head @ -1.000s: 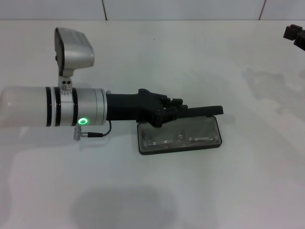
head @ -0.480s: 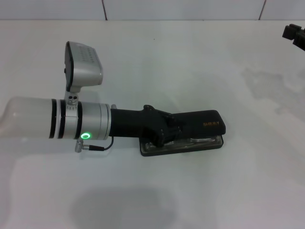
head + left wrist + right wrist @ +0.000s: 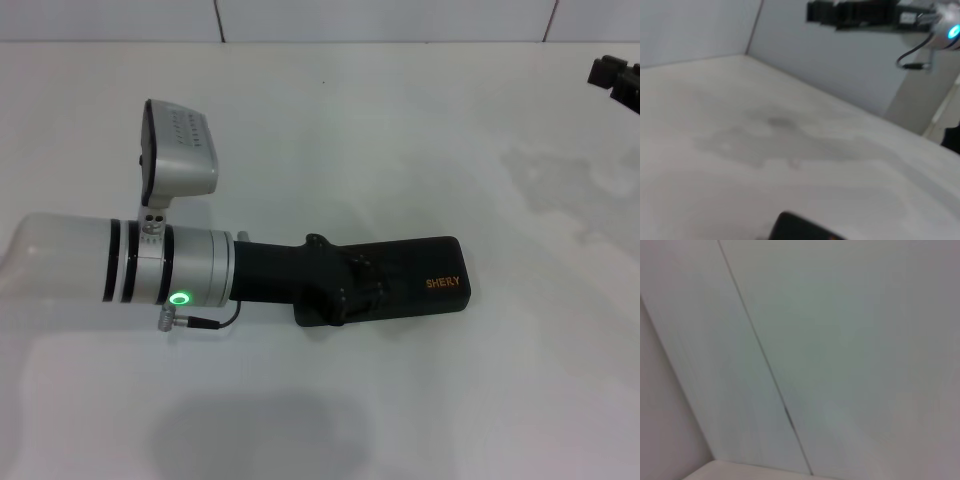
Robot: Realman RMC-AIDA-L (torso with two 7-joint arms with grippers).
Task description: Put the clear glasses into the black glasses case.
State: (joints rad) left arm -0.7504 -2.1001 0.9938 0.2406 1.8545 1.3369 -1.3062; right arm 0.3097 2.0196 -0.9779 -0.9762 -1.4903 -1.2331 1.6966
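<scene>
- The black glasses case now lies shut on the white counter; a second ago its lid stood up and the grey lining showed, and half a second ago only a thin gap remained.
- The clear glasses were lying in the open tray then; they are out of sight now (presumably inside, under the lid).
- The left gripper rests on top of the lid near its left end, pressing it down; whether its fingers are parted or closed cannot be told.
- The right gripper hangs idle at the far right edge, its fingers' spread not readable.
- By my judgement, closing the case looks essentially complete.
</scene>
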